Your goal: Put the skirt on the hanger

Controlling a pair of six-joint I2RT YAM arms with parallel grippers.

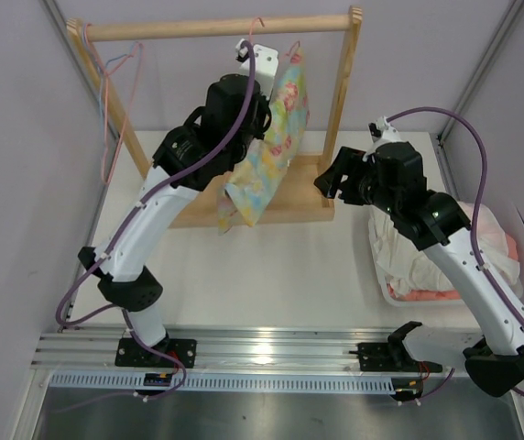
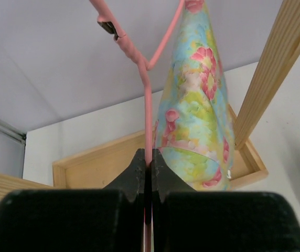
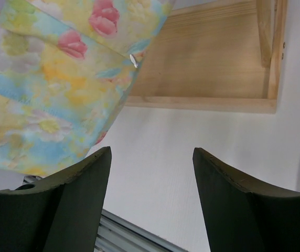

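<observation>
Skirt position, top view: it hangs inside the wooden rack, caught at its upper end on the hanger below the top rail. Its long axis runs steeply downward, and the loose lower end points toward the rack base and the left arm. The right gripper stands just beside the rack's right post, apart from the cloth. Left wrist view: the left gripper is clamped tight on the hanger's pink wire, and the skirt tapers upward to the wire's right branch. A small clip on the left branch appears empty, though it sits at the frame edge. Right wrist view: the jaws stand wide with nothing between them, and the drooping cloth lies above and to the left. Judged procedure: hold the hanger steady without twisting, take the free waist corner with the right gripper, and raise it to the empty clip so that the long axis lies along the hanger.
</observation>
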